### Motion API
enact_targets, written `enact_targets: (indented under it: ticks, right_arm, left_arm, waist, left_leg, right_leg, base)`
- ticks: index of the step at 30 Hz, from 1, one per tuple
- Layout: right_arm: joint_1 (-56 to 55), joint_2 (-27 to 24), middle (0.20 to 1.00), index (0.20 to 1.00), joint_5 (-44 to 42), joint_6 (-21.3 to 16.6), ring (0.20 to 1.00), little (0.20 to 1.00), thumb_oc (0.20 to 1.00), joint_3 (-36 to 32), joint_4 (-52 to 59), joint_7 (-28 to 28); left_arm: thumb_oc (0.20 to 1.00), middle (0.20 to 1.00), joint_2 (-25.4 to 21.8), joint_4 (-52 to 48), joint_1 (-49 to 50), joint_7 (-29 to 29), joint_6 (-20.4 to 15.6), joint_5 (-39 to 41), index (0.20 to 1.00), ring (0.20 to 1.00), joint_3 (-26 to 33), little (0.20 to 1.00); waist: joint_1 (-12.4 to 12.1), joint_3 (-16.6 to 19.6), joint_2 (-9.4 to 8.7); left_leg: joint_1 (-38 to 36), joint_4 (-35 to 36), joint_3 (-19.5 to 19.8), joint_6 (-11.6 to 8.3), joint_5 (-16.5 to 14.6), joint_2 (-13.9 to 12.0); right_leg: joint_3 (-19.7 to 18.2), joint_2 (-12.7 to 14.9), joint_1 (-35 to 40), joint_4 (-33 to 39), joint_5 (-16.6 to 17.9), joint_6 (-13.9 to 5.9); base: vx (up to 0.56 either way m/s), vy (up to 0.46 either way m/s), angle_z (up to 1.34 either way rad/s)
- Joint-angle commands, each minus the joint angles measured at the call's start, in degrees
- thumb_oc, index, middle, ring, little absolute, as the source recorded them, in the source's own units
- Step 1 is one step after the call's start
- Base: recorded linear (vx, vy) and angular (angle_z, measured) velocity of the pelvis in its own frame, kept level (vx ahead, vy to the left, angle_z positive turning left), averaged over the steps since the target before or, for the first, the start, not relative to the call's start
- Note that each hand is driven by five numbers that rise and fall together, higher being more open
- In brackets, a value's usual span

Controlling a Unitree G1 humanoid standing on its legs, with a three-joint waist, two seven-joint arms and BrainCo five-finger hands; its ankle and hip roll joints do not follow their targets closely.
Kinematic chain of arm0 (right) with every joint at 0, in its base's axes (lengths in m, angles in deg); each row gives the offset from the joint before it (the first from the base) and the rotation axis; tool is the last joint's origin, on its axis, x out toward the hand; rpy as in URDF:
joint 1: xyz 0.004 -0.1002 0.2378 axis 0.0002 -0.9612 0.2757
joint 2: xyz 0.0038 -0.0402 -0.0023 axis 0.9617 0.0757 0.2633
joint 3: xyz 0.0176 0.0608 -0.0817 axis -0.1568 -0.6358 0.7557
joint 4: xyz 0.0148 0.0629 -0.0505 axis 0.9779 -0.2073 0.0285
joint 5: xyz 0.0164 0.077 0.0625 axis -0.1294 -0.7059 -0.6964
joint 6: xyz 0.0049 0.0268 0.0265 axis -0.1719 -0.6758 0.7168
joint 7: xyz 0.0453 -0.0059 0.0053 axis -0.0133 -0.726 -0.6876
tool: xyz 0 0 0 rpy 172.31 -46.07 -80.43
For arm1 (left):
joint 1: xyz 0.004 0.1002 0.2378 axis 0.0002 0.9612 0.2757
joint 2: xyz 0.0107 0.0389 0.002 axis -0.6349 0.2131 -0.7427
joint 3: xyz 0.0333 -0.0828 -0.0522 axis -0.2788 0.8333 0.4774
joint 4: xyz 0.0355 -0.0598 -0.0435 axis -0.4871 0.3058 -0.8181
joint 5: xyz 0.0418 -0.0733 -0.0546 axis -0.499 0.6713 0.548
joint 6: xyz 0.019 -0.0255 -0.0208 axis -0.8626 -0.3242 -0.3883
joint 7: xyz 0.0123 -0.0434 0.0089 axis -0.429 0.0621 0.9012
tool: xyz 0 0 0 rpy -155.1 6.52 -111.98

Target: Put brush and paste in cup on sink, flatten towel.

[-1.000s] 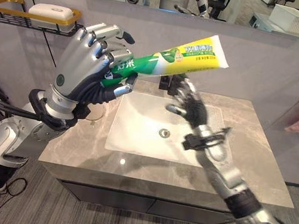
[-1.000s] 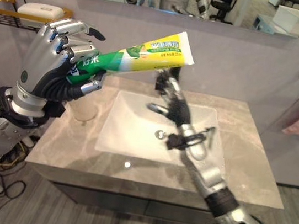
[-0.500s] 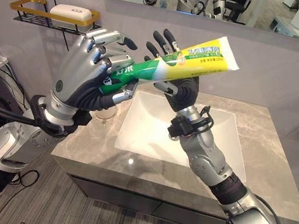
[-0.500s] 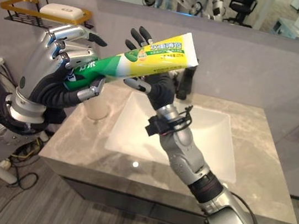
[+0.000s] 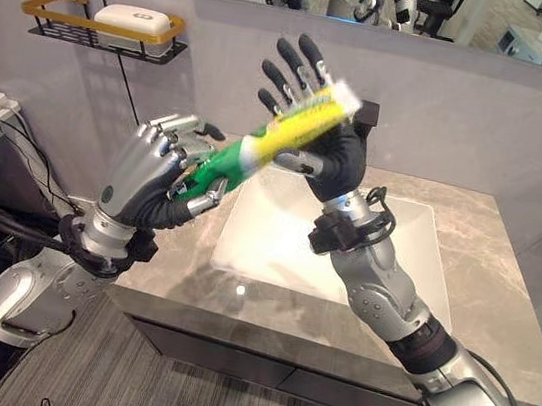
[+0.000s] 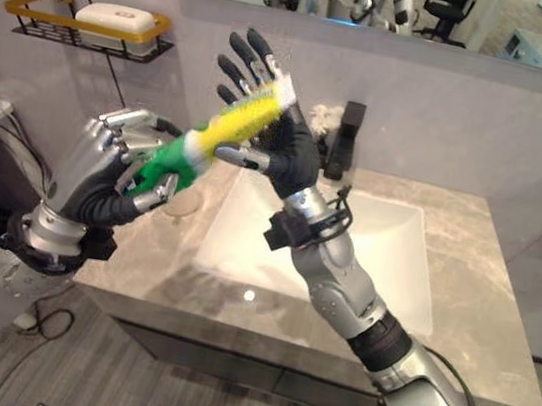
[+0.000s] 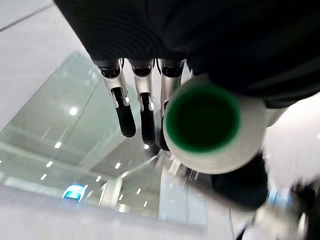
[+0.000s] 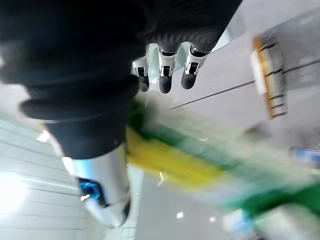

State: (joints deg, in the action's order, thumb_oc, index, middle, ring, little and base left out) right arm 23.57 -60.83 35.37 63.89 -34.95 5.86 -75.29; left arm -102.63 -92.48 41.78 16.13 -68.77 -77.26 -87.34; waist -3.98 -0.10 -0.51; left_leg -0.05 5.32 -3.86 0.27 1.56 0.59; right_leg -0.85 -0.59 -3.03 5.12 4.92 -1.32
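While the left hand [image 5: 153, 181] clamps its green cap end, the green-and-yellow plastic toothpaste tube [image 5: 278, 135] slants up in front of the splayed-fingered right hand [image 5: 326, 135].

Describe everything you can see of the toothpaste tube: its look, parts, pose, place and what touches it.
The tube is soft-looking plastic, green at the capped end, yellow toward the flat white crimped end. It slants upward in the air above the sink counter's left side. The left hand curls round its green end; the left wrist view shows the round white, green-topped cap. The upper part is in front of the palm of the right hand, fingers spread straight.
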Motion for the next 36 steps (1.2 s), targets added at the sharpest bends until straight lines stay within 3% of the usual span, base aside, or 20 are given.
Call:
enact_targets:
  ticks: [1,6,25,30,36]
  right_arm:
    - [5.5,2.8,1.000,1.000,-1.5,-3.4,1.000,1.000,1.000,-1.8,2.5,1.3]
    - [5.6,4.8,1.000,1.000,-3.4,-2.2,1.000,1.000,1.000,0.2,1.1,2.1]
    - [3.4,4.7,1.000,1.000,-6.0,-0.2,1.000,1.000,1.000,3.4,3.2,2.8]
    - [0.7,1.3,1.000,1.000,-4.1,0.2,1.000,1.000,1.000,2.6,8.4,-2.5]
    - [1.8,0.5,1.000,1.000,-1.7,1.6,1.000,1.000,1.000,4.0,9.2,-4.7]
  left_arm:
    - [0.200,0.200,-0.7,1.3,-2.5,-0.5,1.1,2.7,0.200,0.200,-2.2,0.200]
    - [0.200,0.200,1.3,2.4,-3.9,-1.1,1.9,3.5,0.200,0.200,-2.9,0.200]
    - [0.200,0.200,2.8,3.0,-9.9,-3.1,4.5,-0.7,0.200,0.200,-5.9,0.200]
    - [0.200,0.200,2.2,3.8,-10.0,-6.8,8.6,-6.9,0.200,0.200,-5.3,0.200]
    - [0.200,0.200,1.4,4.2,-9.8,-7.5,10.4,-9.3,0.200,0.200,-5.1,0.200]
  waist:
    - [-0.2,3.5,-3.92]
    - [-0.3,3.2,-4.25]
    - [1.0,3.3,-4.57]
    - [2.2,3.4,-4.56]
    - [2.6,3.5,-4.53]
  left_leg:
    - [1.5,-0.3,2.7,-4.32,0.1,-2.7]
    - [1.4,-0.3,2.7,-4.21,-0.1,-2.7]
    - [0.7,-0.3,2.2,-4.55,-0.5,-3.8]
    - [0.6,-0.3,1.6,-4.46,-0.8,-4.0]
    - [0.5,-0.3,1.2,-4.31,-1.0,-4.1]
  right_leg:
    - [-0.1,9.4,-0.7,-0.1,1.1,-7.73]
    - [-0.1,9.4,-0.6,-0.1,1.0,-7.73]
    - [-0.4,8.7,-0.3,-0.1,0.3,-7.30]
    - [-1.1,8.5,-0.6,-0.2,0.2,-7.40]
    - [-1.6,8.4,-0.8,-0.2,0.2,-7.43]
  base:
    - [0.01,0.003,0.04]
    - [0.00,0.000,0.00]
    - [0.00,-0.001,0.00]
    - [0.00,0.002,-0.03]
    - [0.00,0.004,-0.09]
